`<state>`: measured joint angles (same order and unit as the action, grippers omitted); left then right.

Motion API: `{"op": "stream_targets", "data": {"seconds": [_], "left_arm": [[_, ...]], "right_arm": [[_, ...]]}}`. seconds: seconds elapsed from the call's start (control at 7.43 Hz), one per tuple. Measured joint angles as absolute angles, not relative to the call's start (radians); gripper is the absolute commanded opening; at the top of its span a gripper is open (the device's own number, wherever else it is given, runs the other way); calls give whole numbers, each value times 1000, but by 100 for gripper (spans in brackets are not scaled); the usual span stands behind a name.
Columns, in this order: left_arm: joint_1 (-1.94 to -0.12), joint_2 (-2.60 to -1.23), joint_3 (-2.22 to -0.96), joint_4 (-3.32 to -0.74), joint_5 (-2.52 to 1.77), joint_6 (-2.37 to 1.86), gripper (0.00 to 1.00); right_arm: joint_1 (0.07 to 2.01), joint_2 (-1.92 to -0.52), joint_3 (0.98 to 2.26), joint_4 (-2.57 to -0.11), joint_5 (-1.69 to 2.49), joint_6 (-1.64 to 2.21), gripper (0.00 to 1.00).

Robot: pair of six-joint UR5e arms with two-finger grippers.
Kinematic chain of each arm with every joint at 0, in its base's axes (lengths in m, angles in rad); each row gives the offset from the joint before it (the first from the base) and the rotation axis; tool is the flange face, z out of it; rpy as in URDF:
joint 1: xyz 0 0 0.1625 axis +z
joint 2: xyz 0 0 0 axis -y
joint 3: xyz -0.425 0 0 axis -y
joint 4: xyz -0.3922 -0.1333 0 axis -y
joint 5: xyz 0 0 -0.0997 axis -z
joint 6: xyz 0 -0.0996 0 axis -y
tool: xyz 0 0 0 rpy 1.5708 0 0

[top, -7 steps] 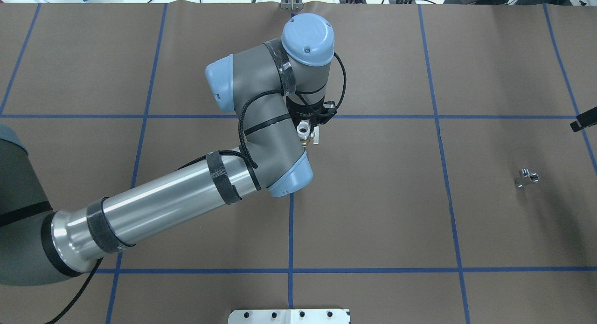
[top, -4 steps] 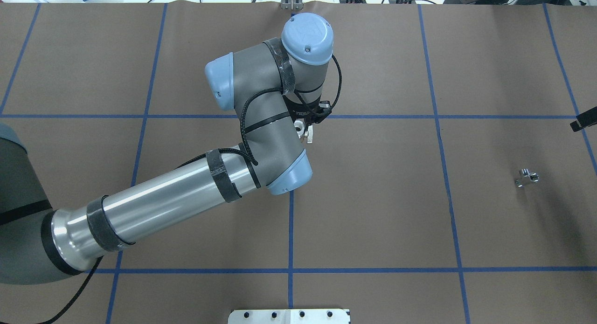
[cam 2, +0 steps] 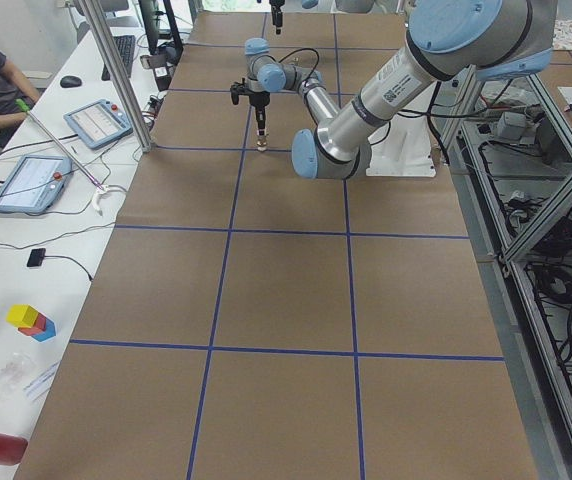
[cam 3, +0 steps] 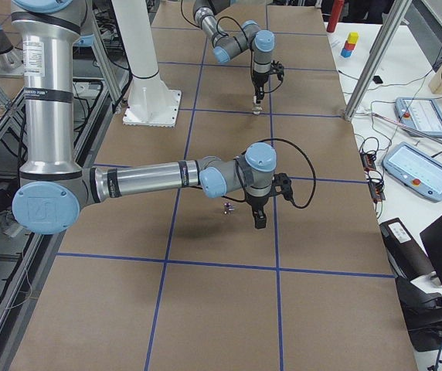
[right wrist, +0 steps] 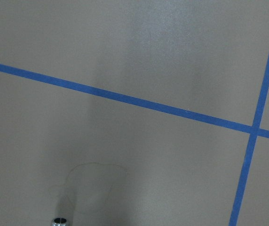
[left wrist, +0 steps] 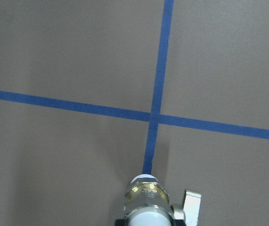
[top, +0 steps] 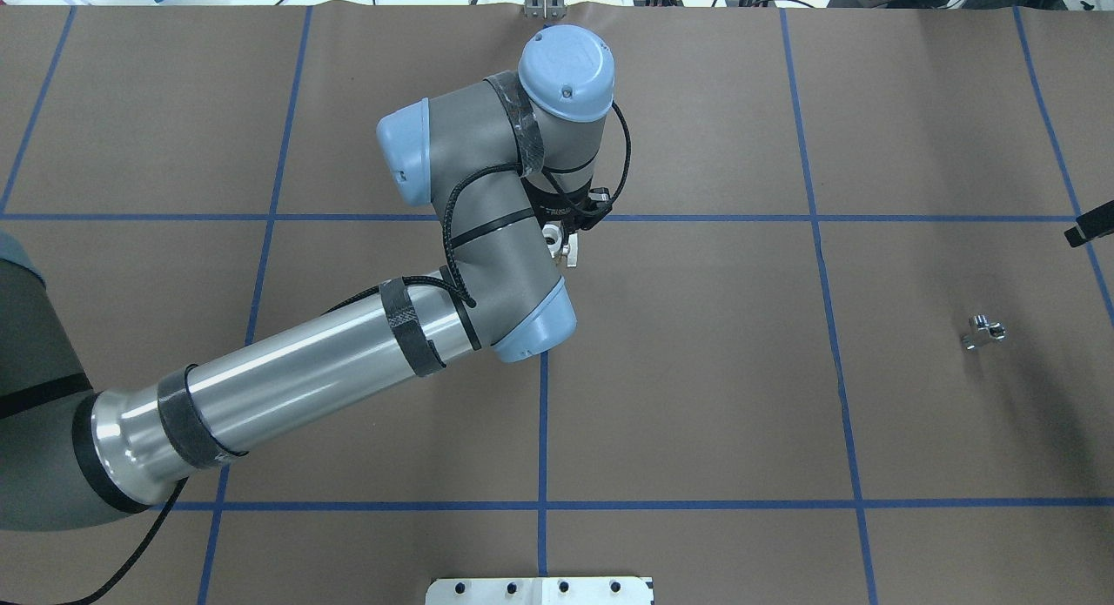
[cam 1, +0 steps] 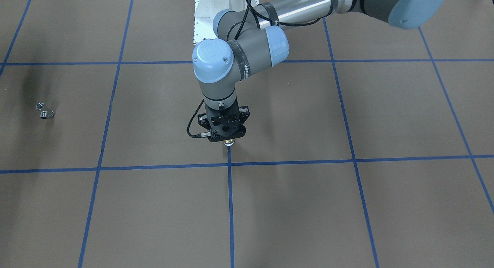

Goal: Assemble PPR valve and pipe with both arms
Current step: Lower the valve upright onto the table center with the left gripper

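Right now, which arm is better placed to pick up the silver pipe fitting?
Right. The left gripper holds the PPR valve, far from the pipe. The right gripper hangs close beside the pipe, with nothing visibly in it.

The left arm (top: 487, 239) is made of grey tubular joints closed by round light-blue caps (top: 566, 72), one marked by a small screw (top: 567, 90). At the overhead view's lower left a polished silver tube (top: 296, 370) is wrapped by black straps (top: 409, 331), and a black cable (top: 446, 226) is run along the joints. The right arm (cam 3: 167, 176), central in the right side view, is built alike. A white pedestal (cam 3: 142, 54) is seen at that view's top.
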<state>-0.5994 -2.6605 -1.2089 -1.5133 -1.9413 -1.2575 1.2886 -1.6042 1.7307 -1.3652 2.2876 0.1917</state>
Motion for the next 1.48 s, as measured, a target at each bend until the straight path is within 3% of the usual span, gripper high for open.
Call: {"op": "stream_targets", "data": {"seconds": [0.67, 1.08, 1.48], "left_arm": [[-600, -2653, -1213, -1528, -1943, -1260, 0], [-600, -2652, -1215, -1532, -1944, -1261, 18], [-600, -2652, -1215, -1536, -1945, -1264, 49]], "right_arm": [[1289, -1604, 1729, -1365, 2287, 192, 100], [1289, -1603, 1728, -1365, 2287, 192, 100], [1289, -1603, 1727, -1366, 2287, 192, 100]]}}
